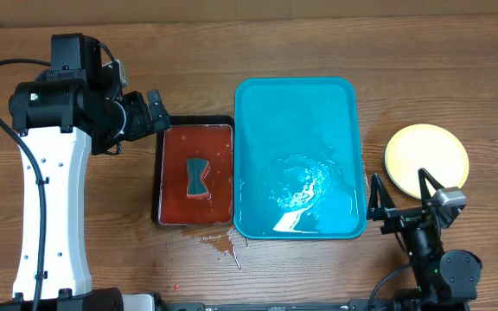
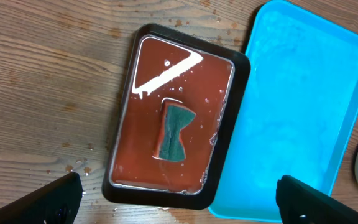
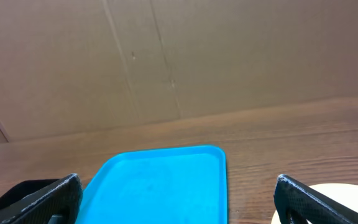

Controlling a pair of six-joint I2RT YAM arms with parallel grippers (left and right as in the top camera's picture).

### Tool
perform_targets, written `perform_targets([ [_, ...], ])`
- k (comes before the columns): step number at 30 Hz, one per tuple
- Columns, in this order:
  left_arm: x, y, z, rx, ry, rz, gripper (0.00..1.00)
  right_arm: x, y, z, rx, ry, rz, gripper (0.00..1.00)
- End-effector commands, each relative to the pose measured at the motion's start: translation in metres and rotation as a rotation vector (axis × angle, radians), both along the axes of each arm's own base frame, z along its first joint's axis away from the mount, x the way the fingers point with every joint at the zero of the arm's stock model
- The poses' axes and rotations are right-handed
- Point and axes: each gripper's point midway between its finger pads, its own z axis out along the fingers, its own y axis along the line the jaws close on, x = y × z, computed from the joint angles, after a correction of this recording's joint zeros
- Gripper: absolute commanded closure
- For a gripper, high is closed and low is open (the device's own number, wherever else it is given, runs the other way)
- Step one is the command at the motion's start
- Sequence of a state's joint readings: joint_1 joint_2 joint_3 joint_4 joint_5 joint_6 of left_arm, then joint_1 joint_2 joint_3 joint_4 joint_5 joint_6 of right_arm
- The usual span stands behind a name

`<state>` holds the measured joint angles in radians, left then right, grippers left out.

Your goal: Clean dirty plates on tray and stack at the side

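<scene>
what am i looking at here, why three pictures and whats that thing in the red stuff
This is a robot with two arms at a wooden table. One picture looks down from above; the other two come from cameras on each wrist, so the dark shapes at their bottom corners are that arm's own fingers.

The left gripper hovers by a small black tray of red liquid with a green sponge lying in it. Beside it sits the blue tray, wet but with no plates on it. The plates appear as a yellowish stack at the right, near the right gripper. Both sets of fingers are open and hold nothing.
</scene>
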<state>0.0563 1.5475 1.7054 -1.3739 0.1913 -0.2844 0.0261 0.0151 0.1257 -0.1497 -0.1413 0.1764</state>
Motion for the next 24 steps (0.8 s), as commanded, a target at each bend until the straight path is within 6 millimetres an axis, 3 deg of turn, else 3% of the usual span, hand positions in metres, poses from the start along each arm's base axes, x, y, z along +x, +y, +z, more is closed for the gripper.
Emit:
perform_targets([
  [1,0.001,-0.001,0.007,0.0,-0.022,-0.018,0.0,0.002,-0.002,-0.003,0.008,-0.023,-0.01,0.0],
  [15,0.001,-0.001,0.007,0.0,-0.022,-0.018,0.0,0.007,-0.002,-0.01,0.009,-0.076,-0.012,0.0],
  [21,0.001,-0.001,0.007,0.0,-0.022,-0.018,0.0,0.008,-0.002,-0.036,0.006,0.031,-0.014,0.0],
  [24,0.001,-0.001,0.007,0.0,-0.022,-0.018,0.0,0.008,-0.002,-0.036,0.006,0.03,-0.013,0.0],
])
